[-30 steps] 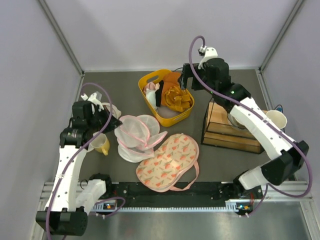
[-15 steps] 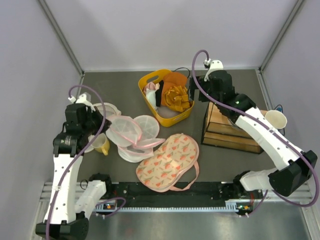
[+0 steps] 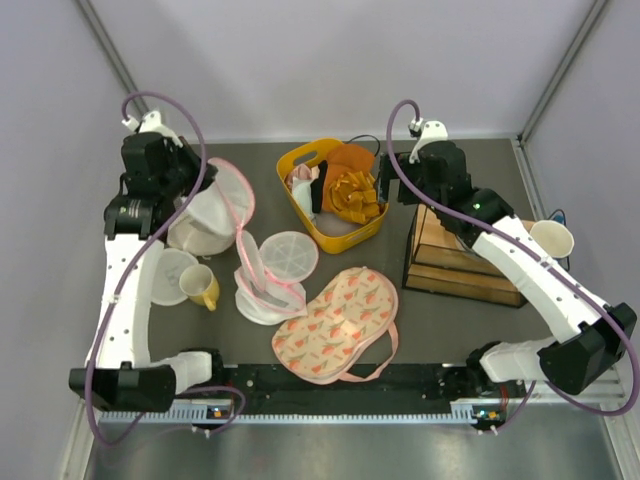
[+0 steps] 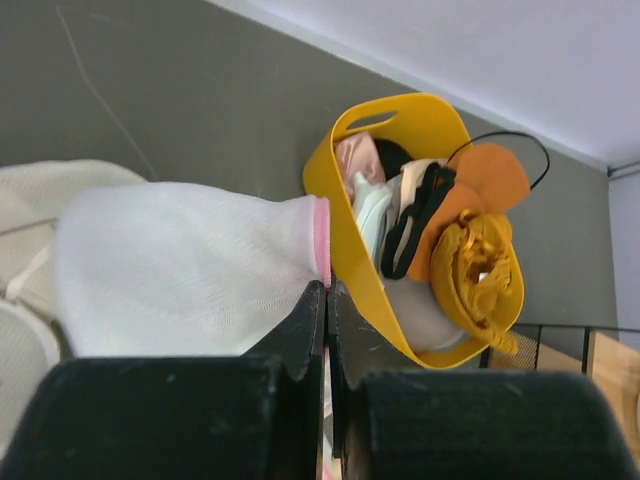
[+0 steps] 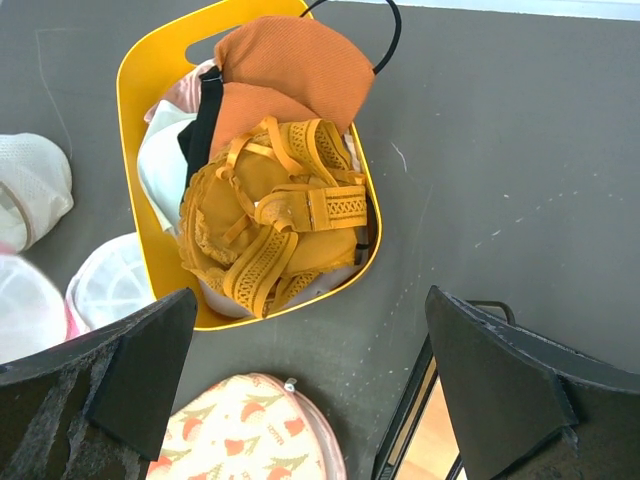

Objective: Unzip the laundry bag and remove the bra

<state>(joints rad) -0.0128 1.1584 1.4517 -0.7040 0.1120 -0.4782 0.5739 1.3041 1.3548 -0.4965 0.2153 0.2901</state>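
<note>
Removal appears complete. The bra (image 5: 270,220) lies bundled in the yellow basket (image 5: 130,130) at the far middle of the table, on top of other garments and wholly outside the laundry bag (image 3: 222,205). The bag is unzipped; its pink-edged domes are splayed apart. The left gripper (image 4: 325,300) is pinched tight on the pink zipper edge of one dome and holds it raised at the far left, while the remaining mesh trails down to the table beside the cream printed pouch (image 3: 335,320). No orange shows through the lifted mesh. The right gripper (image 5: 310,300) hangs above the basket's right side, fingers spread wide with nothing between them. Judged step: clearing away the emptied bag. The next move calls for lowering the bag to a free patch of table and letting go of the edge without dragging the mesh across the yellow cup (image 3: 203,290). Compared with one second ago, the left gripper has risen from low beside the bag to the far-left corner, pulling the dome up with it. The right gripper has moved only slightly.
</note>
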